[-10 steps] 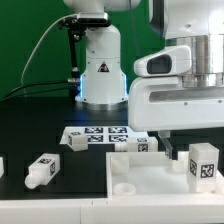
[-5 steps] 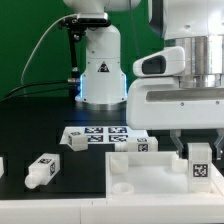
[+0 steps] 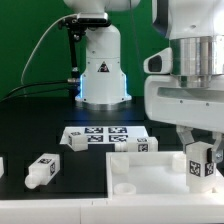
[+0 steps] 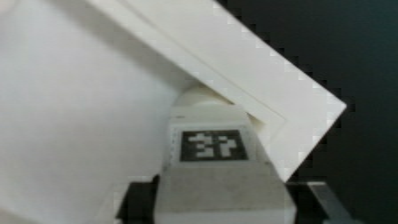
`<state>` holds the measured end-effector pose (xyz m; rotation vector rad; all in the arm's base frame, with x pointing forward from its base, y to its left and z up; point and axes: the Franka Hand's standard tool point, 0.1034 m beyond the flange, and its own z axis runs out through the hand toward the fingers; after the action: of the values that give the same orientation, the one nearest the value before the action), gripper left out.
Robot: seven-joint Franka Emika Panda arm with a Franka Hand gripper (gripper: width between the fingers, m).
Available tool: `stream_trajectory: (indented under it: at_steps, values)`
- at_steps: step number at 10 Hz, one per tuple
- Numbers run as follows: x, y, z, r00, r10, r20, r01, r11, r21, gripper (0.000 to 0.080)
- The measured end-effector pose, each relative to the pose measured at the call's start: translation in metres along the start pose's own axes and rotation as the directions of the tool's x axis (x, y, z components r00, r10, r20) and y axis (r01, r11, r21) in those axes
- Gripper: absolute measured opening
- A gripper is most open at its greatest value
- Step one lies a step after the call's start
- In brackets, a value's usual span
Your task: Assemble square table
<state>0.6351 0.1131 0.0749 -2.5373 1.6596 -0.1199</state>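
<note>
Exterior view | slab [image 3: 140, 172] nearest on tabletop [image 3: 30, 135] | jaws pinching upright tagged leg [image 3: 199, 164] at slab's right edge | loose leg [image 3: 42, 170] lying well left | third leg [image 3: 143, 145] just beside slab's far edge | marker board [image 3: 97, 137] behind it

Black table [image 3: 30, 120], live on my screen.
I see the square slab [image 3: 150, 172] just beside the gripper [image 3: 198, 166], one leg [image 3: 143, 145] near, the marker board [image 3: 97, 136] farther out, another leg [image 3: 41, 171] farthest.
</note>
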Motion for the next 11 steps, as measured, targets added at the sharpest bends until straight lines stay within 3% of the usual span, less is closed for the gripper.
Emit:
stream_trajectory:
  at_steps: [3, 6, 7, 8, 9, 11]
  values:
    - [-0.0007, -0.0027, 0.0003, 0.899, 0.437, 0.016, -0.437, 0.899, 0.01, 0.0286]
    - [0.0012, -0.0028, 0.0, 0.827, 0.561, 0.042, -0.562, 0.827, 0.011, 0.0286]
    - [0.0013, -0.0028, 0.0, 0.883, 0.467, 0.04, -0.468, 0.884, 0.016, 0.0374]
    - [0.0012, -0.0031, -0.0002, 0.936, 0.35, 0.038, -0.351, 0.936, 0.022, 0.0528]
    - [0.0018, -0.006, -0.0027, 0.984, 0.172, 0.034, -0.173, 0.984, 0.037, 0.0612]
    - [-0.0036, -0.0092, -0.0047, 0.989, -0.146, 0.034, 0.144, 0.988, 0.056, 0.0638]
